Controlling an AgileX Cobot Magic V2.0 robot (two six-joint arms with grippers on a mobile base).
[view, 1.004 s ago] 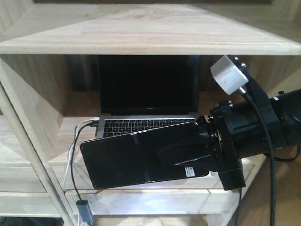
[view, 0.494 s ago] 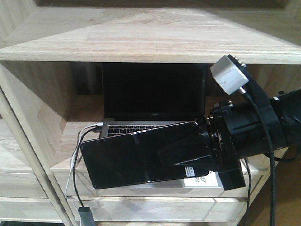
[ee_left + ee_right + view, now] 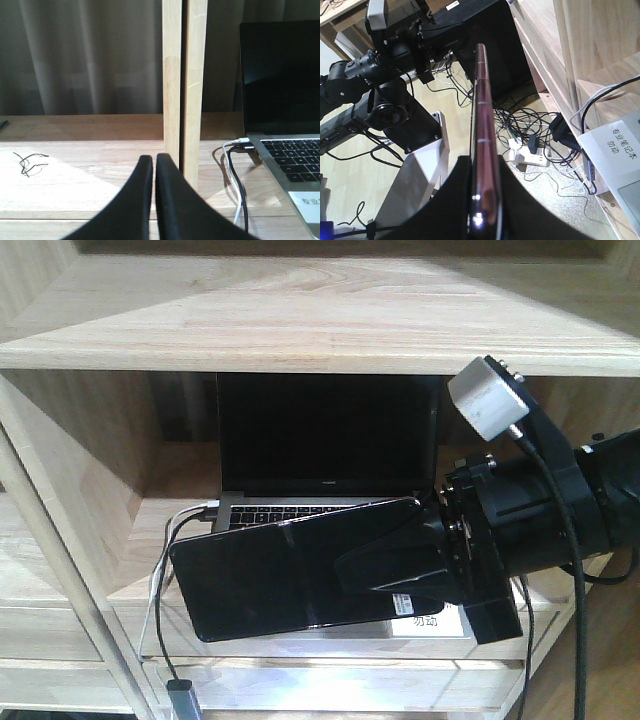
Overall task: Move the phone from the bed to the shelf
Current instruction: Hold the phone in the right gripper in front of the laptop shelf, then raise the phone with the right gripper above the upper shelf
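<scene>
Moved: shelf slightly lower in my front view | right gripper clamps phone before laptop | left gripper pinched closed, empty

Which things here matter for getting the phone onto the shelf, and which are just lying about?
For the job: phone, gripped in the right hand; shelf.
Lying about: laptop, cables, white label.

Open grey laptop with dark screen, white and black cables at its 9 o'clock, printed white label at 5 o'clock, grey curtain behind.
</scene>
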